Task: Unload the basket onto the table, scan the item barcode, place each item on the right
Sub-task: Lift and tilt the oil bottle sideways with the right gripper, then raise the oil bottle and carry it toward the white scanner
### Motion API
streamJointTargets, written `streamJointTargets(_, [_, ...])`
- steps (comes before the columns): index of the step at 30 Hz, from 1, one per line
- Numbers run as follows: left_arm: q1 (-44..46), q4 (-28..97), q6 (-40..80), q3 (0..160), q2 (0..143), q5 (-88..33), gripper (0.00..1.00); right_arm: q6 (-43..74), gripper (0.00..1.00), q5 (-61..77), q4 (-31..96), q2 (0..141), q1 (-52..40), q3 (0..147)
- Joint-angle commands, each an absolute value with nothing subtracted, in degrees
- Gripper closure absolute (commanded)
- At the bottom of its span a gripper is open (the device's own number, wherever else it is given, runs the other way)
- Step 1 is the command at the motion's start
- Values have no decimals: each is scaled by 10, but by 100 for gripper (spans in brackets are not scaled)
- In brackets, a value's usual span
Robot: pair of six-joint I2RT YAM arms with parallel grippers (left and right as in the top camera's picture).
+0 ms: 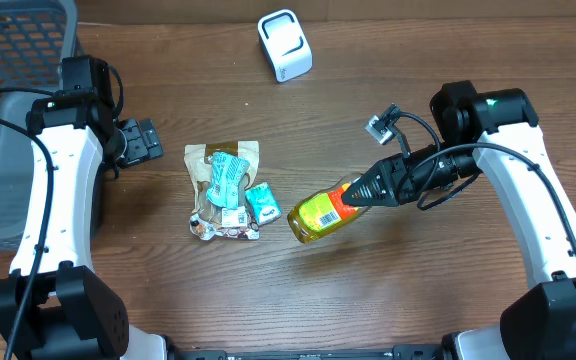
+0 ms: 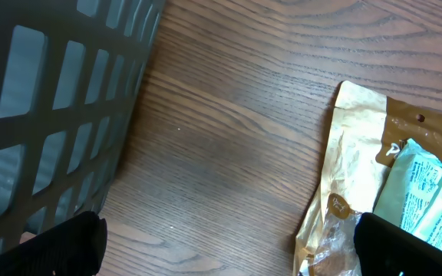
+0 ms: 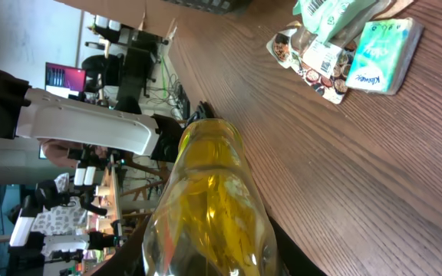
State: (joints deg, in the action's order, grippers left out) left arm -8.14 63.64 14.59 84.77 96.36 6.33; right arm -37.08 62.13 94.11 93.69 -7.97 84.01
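- Desk (image 1: 388,300): you have a brown wood-grain top, and everything below sits on or over it.
- Basket (image 1: 8,60): grey with slotted walls, at your far left edge. In the left wrist view its wall (image 2: 52,115) fills the left side.
- Left arm (image 1: 63,190): white, beside the basket, with the wrist pointing toward the packets.
- Right arm (image 1: 528,190): white, on the right, reaching in toward the middle.
- Bottle (image 1: 326,211): this is your task item, clear with yellow liquid, at mid desk just right of the packets.
  - It lies near level, with the base toward the packets and the neck toward the right arm.
  - A yellow and red label faces up. The barcode shows on the yellow part.
  - The base is clear of the desk.
  - In the right wrist view the bottle (image 3: 209,207) fills the lower middle.
- Pouch (image 1: 200,160): tan and brown, lying flat, left of the bottle.
- Scanner (image 1: 285,45): a white box at top centre, well apart from the bottle.
- Teal packet (image 1: 227,178): lies on top of the pouch.
- Tissue pack (image 1: 262,204): green, at the pouch's right edge, between the pouch and the bottle.
- Right fingers (image 1: 360,192): pinching the bottle at its neck end.
- Left fingers (image 1: 154,140): spread wide with nothing between them, near the pouch but apart from it. The black tips (image 2: 60,247) show at the bottom corners of the left wrist view.
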Motion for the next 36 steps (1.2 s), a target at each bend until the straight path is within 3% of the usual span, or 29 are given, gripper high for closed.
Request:
streamJointTargets(1, [-82,636,139,859,955,70,0,-376,72,653,933,923,-79,856])
streamJointTargets(11, [-82,636,139,859,955,70,1,-371,76,652,907,925,-79,855])
streamJointTargets(16, [-82,636,139,859,955,70,1,-284,76,623,851,925,-81,855])
streamJointTargets(36, [-82,636,139,859,955,70,0,105,76,154,674,925,-253,855])
